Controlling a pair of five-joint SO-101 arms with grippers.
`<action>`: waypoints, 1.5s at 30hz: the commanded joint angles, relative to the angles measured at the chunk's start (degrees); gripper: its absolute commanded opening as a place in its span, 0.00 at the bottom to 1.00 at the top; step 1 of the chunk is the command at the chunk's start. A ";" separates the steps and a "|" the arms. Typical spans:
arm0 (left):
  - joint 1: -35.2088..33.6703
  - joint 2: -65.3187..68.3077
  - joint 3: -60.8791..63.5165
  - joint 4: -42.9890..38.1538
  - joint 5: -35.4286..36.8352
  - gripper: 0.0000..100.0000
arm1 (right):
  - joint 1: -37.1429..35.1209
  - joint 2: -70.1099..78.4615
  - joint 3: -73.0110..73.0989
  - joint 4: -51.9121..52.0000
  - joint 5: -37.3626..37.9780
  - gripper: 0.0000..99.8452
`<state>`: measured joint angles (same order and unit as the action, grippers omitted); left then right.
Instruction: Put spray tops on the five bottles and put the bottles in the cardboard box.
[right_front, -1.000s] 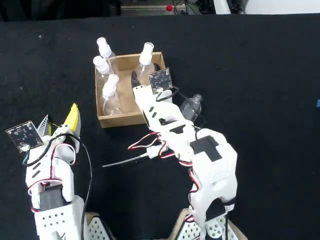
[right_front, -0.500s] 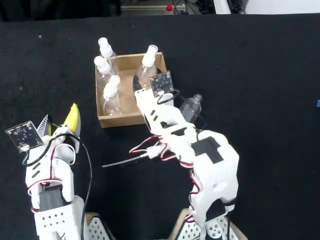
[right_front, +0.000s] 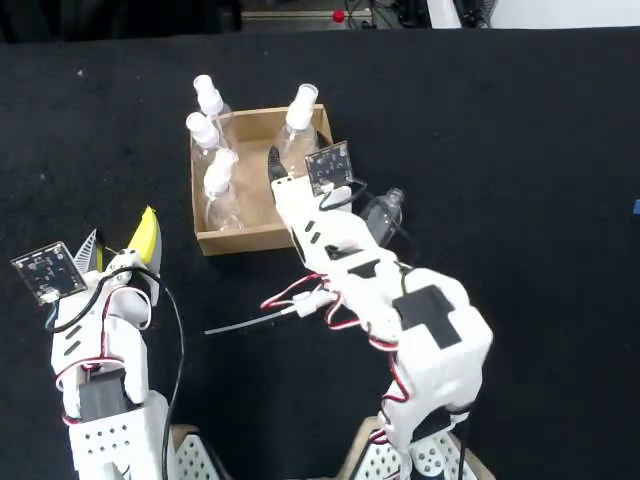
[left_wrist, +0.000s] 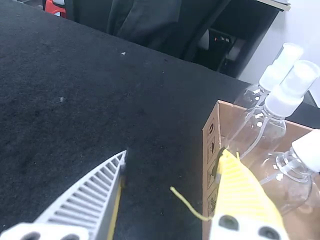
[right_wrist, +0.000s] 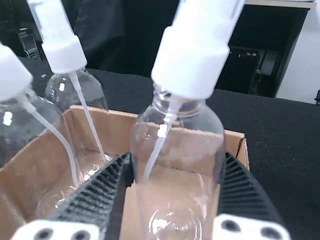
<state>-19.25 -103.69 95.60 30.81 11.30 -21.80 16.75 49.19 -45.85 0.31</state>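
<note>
Clamping with the right gripper (right_wrist: 172, 167) on a capped bottle (right_wrist: 175, 145), black fingers (right_wrist: 95, 195) pressed to both sides of its body. Holding it inside the cardboard box (right_front: 240, 241), at the box's far right corner; cannot tell if touching the box floor. Also in the box: three more capped bottles (right_front: 222, 190), along its left wall. Box toward the far edge of the bench (right_front: 500, 150), left of centre. Just beside the box's right wall, lying partly under the right arm (right_front: 360, 270): uncapped bottle (right_front: 385, 208). Off the box's near edge, on the bench: thin white tube (right_front: 245, 322). Hovering partly open off the box's near left corner: left gripper (left_wrist: 172, 155).
</note>
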 joint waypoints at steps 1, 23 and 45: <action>-0.66 -0.62 0.22 -1.23 -0.44 0.27 | -0.62 -6.11 0.40 -0.79 0.00 0.22; -0.66 -0.62 0.22 -0.97 -0.44 0.27 | -0.88 1.98 -8.48 1.67 0.00 0.22; -0.75 -0.62 0.22 -0.97 -0.44 0.27 | -0.97 6.02 -10.95 1.58 0.26 0.22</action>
<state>-19.25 -103.69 95.60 30.81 11.30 -21.89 23.43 41.89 -44.00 0.31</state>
